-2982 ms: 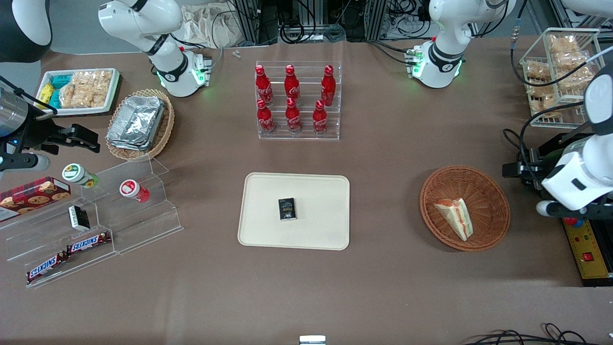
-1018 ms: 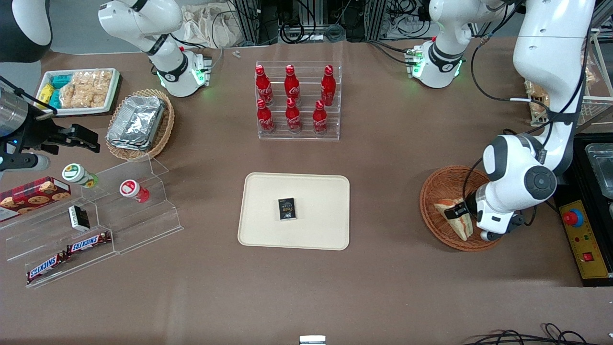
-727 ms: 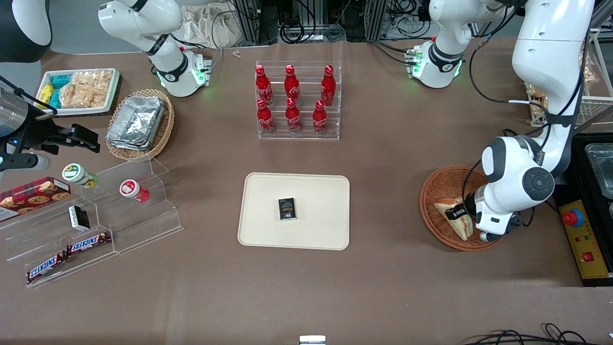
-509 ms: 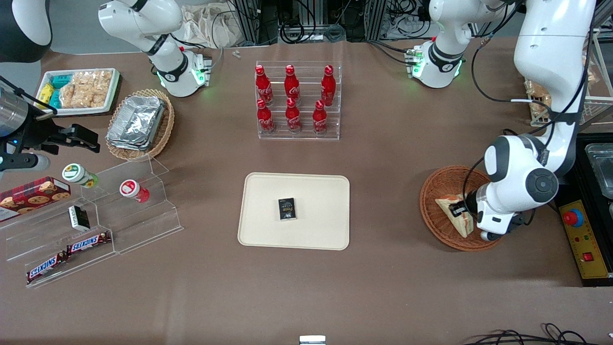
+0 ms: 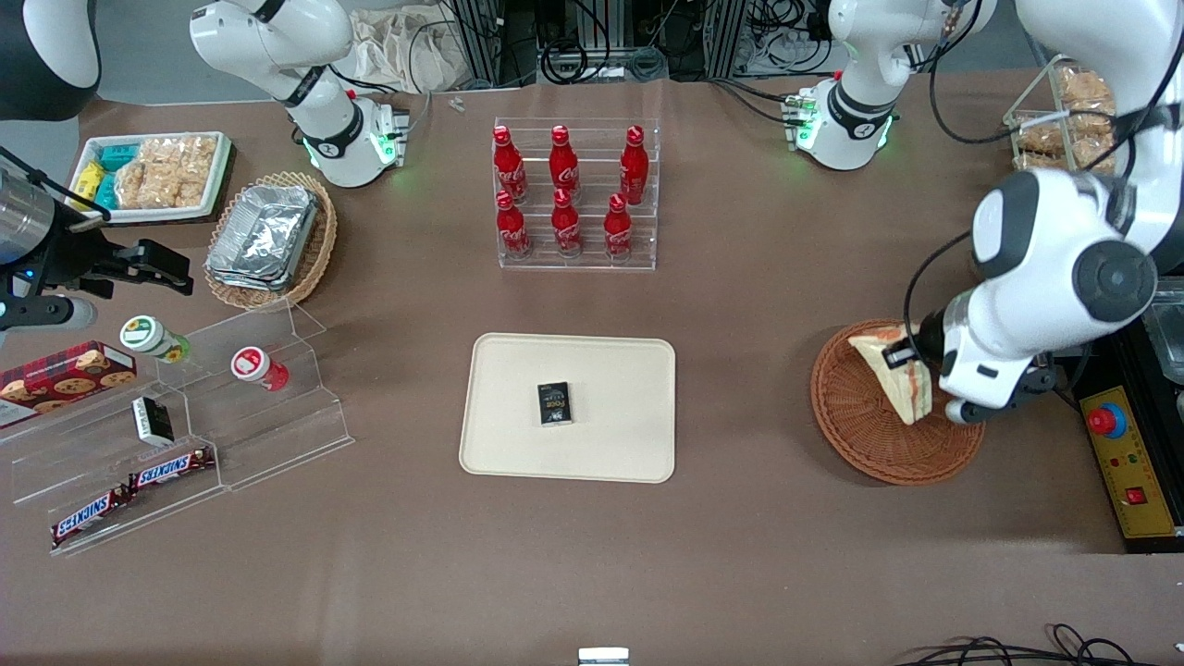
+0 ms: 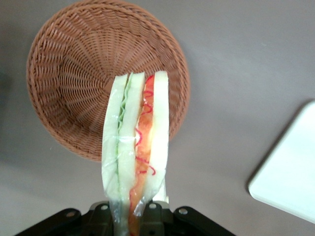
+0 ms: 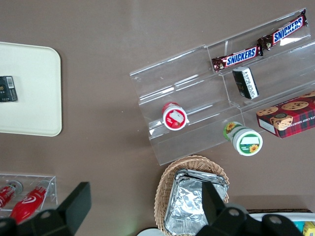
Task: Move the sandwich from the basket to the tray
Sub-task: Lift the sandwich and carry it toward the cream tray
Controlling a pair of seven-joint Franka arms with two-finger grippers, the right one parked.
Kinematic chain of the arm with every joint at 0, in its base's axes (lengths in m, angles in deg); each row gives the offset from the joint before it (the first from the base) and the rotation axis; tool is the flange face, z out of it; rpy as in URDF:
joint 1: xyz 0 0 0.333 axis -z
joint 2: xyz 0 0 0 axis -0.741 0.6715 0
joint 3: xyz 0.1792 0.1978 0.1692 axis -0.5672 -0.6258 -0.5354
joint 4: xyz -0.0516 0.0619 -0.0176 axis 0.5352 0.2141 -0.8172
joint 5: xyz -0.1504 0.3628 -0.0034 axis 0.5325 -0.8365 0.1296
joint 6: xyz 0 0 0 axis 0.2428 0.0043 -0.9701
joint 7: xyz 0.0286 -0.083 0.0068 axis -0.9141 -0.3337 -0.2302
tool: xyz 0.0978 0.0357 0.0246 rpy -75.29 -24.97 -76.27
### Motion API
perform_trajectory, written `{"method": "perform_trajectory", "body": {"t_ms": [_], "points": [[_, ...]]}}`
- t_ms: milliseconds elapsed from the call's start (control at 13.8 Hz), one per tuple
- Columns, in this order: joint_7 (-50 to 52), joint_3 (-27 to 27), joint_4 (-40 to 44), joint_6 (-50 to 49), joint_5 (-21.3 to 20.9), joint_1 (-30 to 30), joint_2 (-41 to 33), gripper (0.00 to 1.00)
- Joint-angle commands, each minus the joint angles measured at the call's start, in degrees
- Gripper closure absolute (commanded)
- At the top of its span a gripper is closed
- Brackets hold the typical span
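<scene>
Jaws (image 6: 129, 216) hold the sandwich (image 6: 135, 147) above the basket (image 6: 64, 78)

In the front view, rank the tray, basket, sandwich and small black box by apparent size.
1. Tray
2. Basket
3. Sandwich, held in the hand above the basket, so nearer the camera
4. Black box

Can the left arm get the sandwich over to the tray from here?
Probably yes. The tool is shut on the sandwich, lifted above the basket. Bare table lies between it and the tray, which holds only a small dark box.
</scene>
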Motion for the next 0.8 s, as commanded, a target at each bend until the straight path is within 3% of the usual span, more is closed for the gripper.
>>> {"method": "perform_trajectory", "body": {"t_ms": [0, 291, 727], "points": [[-0.45, 4.13, 3.46, -3.28, 0.73, 0.17, -0.91, 1.0], [-0.45, 13.18, 4.17, 1.62, -0.67, 1.56, 1.8, 1.0], [0.16, 13.38, 6.19, 19.19, -8.75, 14.04, 15.76, 1.0]]}}
